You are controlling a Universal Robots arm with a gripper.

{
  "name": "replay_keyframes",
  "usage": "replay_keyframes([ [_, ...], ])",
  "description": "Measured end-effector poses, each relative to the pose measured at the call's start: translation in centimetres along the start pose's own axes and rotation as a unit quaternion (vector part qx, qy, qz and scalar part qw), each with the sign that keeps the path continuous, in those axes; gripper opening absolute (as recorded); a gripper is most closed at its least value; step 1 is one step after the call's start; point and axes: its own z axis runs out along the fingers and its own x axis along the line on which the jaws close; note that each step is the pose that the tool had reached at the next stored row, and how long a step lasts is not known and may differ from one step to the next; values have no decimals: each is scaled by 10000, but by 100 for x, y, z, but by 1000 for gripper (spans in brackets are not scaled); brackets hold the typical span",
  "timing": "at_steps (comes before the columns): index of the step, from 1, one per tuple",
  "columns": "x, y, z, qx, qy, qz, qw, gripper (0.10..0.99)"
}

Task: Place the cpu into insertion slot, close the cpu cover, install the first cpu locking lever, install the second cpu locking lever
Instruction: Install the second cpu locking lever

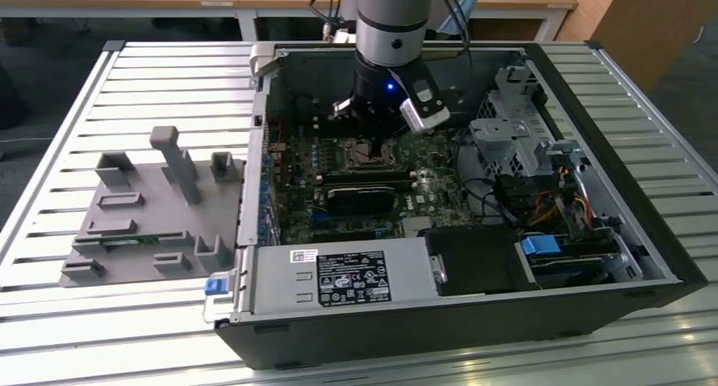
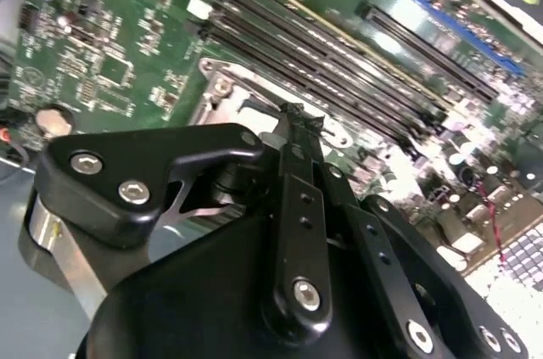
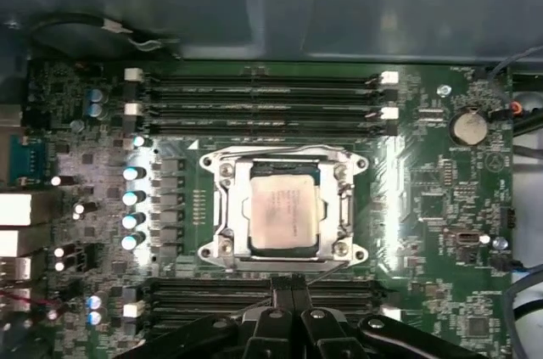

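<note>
- First wrist view: the cpu [image 3: 283, 215] lies flat in the insertion slot [image 3: 285, 270], its pale metal top facing up and slightly skewed against the square recess, so whether it is fully seated is hard to judge.
- The silvery frame around the socket [image 3: 222, 216] shows four screw points at its corners; the cpu cover looks folded down around the chip, but I cannot tell whether either locking lever is latched.
- The pincer [image 3: 293, 293] hangs just beside the socket's edge, over the memory slots [image 3: 254, 295], with its dark fingers drawn together to a narrow line and nothing held between them.
- In the second wrist view the pincer [image 2: 293, 117] again looks pressed together and empty, its tip close above the socket frame.
- In the exterior view the arm reaches down into the open computer case [image 1: 628, 260], which lies on the slatted worktop [image 1: 67, 108], with the pincer [image 1: 371, 129] right above the socket [image 1: 367, 156].
- Judgement: placing the chip appears done or nearly so; the cover looks folded down already, and both levers seem still open work, as far as can be seen.
</note>
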Motion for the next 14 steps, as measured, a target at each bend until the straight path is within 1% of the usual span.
replay_keyframes([
  [2,53,-7,0,0,0,0,10000,106],
  [5,104,-26,1,1,0,0,10000,106],
  [9,130,-31,15,0,0,0,10000,106],
  [12,143,-33,61,0,0,0,10000,106],
  [13,150,-37,68,-14,1,0,10000,106],
  [14,154,-47,70,-66,2,-1,10000,106],
])
